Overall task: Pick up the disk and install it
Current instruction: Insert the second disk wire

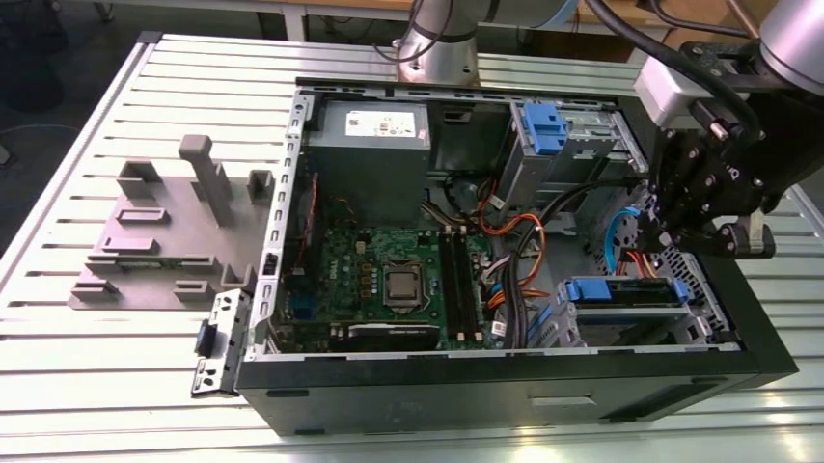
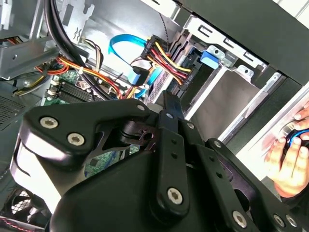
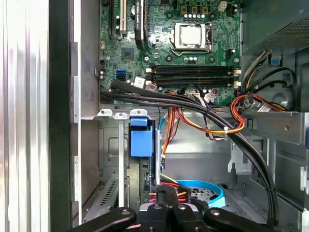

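The disk sits in the drive cage at the front corner of the open computer case (image 1: 503,386), on the exterior view's right. Its blue carrier front (image 1: 627,290) faces up, and its label is hidden. In the first wrist view the blue carrier (image 3: 141,140) stands edge-on in the cage; in the second wrist view it is the blue carrier (image 2: 212,58) beside a grey cage wall. My gripper (image 1: 670,239) hangs above the case just behind that cage. Its fingers are together, with nothing visible between them, in both wrist views (image 2: 169,99) (image 3: 166,189).
Black and orange cable bundles (image 3: 212,121) and a blue flat cable (image 3: 207,188) cross the space under the gripper. A motherboard (image 1: 386,280), a grey power supply (image 1: 370,125) and a second blue carrier (image 1: 541,130) fill the case. A grey fixture (image 1: 168,231) stands on the table. A hand (image 2: 289,154) is beside the case.
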Tool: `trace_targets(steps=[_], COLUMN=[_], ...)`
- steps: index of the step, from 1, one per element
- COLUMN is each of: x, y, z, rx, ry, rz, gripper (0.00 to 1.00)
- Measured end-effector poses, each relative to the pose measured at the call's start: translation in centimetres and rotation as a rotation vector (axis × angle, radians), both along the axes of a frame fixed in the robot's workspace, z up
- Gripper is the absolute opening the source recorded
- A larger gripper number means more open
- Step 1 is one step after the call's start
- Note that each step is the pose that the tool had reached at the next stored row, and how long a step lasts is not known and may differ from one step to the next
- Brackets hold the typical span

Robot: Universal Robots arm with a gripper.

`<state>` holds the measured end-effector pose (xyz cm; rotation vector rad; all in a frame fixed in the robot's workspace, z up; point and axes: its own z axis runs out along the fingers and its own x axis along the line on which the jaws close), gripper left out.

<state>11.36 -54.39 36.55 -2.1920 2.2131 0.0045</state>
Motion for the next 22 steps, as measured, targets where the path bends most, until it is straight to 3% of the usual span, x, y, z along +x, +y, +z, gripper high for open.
trace_targets(steps=[11, 18, 22], x=[0.0, 0.0, 0.04], y=[0.93, 2.4, 2.8], z=[1.48, 1.63, 1.62], rx=[0.0007, 0.0004, 0.0003], ry=[0.0, 0.0, 0.0002], rz=[0.0, 0.0, 0.0], gripper=[0.11, 0.11, 0.11])
